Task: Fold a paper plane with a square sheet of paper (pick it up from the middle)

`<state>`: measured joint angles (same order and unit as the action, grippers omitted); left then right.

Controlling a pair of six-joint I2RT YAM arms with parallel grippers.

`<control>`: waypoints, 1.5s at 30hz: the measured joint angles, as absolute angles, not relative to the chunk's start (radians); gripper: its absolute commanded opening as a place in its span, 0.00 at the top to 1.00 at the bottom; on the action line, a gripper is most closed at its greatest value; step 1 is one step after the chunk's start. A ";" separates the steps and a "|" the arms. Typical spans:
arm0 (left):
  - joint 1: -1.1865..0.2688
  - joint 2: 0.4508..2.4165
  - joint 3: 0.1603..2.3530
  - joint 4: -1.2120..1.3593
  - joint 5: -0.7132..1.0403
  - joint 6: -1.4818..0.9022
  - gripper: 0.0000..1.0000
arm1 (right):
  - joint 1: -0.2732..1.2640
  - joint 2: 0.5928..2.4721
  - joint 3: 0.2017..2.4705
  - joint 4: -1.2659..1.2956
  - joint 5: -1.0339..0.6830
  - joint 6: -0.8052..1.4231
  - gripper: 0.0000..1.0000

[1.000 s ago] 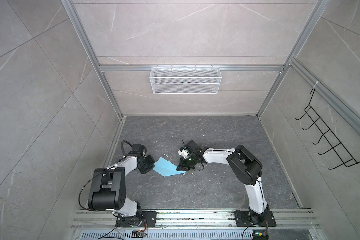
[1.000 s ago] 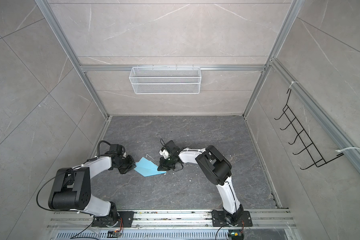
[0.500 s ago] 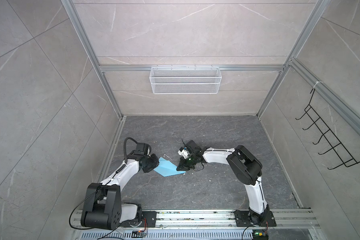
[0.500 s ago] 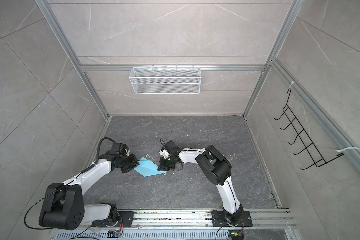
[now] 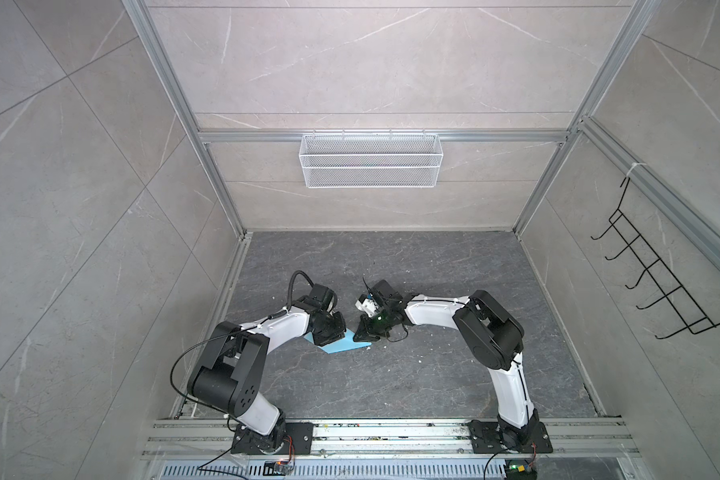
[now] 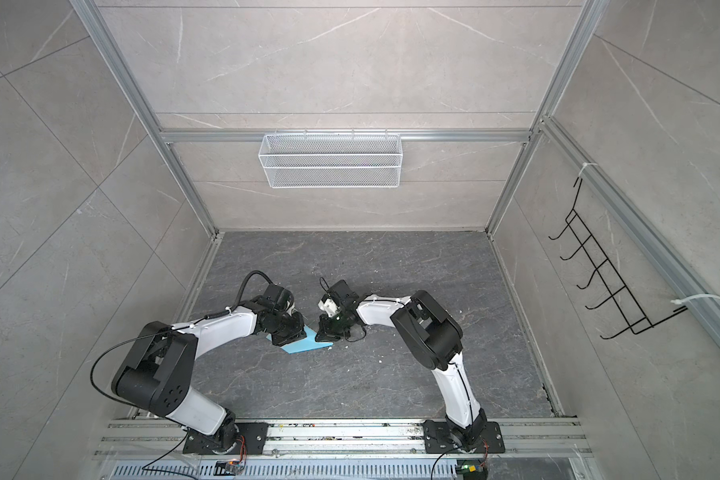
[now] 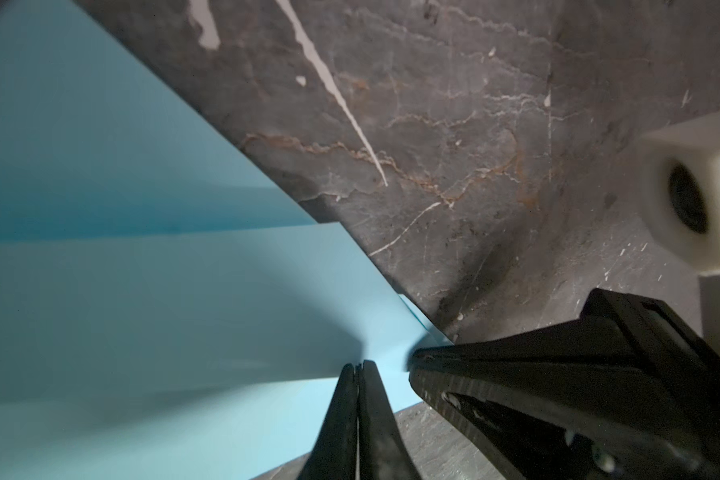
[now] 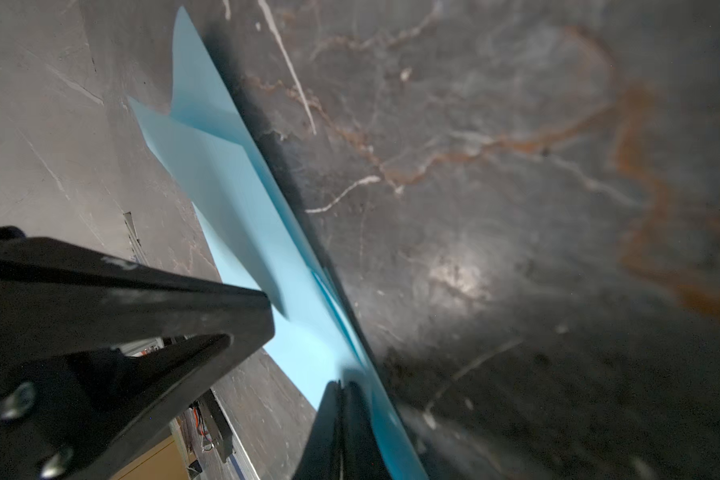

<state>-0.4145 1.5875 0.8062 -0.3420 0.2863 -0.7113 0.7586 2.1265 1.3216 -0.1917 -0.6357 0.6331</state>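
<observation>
A white wire basket (image 5: 370, 160) is hanging from the crossbar (image 5: 246, 136) on the back wall, and through its mesh only the pale tile behind is showing. A black hook rack (image 5: 657, 291) is hanging on the right-hand wall. Grey stone-look wall tiles (image 5: 350, 62) are lining three sides, with aluminium posts (image 5: 176, 104) running up the corners. The bench (image 5: 391, 382) is showing as a dark grey marbled slab with pale and rusty veins, and small white specks (image 5: 420, 360) are lying scattered near its middle. The left arm (image 5: 283, 332) and the right arm (image 5: 433, 311) are standing on the front rail (image 5: 391, 432) and bending inward toward each other. The blue paper (image 5: 344, 345) (image 6: 304, 345) is lying on the bench between them, left of the middle and toward the front. It is looking light blue and matte, folded into overlapping layers with straight creases, broad under the left arm and narrowing to a point at the right. In the right wrist view its long edge is sitting slightly raised and casting a shadow. The left fingers (image 7: 344, 399) are pressing together with no gap, their tips bearing down on the paper near its narrow end. The right fingers (image 8: 327, 424) are likewise closing tight, tips touching the paper's point just beside the left ones; whether any paper is pinched between them is not showing.
</observation>
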 measured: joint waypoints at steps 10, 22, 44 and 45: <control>-0.414 1.623 0.825 -0.350 0.265 -0.748 0.96 | 0.757 2.127 1.335 -0.226 -0.637 0.599 0.91; -0.415 1.652 0.869 -0.408 0.251 -0.775 0.97 | 0.757 2.117 1.331 -0.244 -0.627 0.572 0.90; -0.419 1.676 0.907 -0.454 0.241 -0.774 0.97 | 0.747 2.035 1.289 -0.295 -0.591 0.549 0.90; -0.419 1.677 0.907 -0.455 0.241 -0.775 0.97 | 0.750 2.032 1.290 -0.296 -0.590 0.548 0.90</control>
<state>-0.4194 1.6772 0.9070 -0.4553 0.2413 -0.7746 0.7502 2.0323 1.2896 -0.2958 -0.5903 0.5484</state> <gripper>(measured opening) 0.056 0.103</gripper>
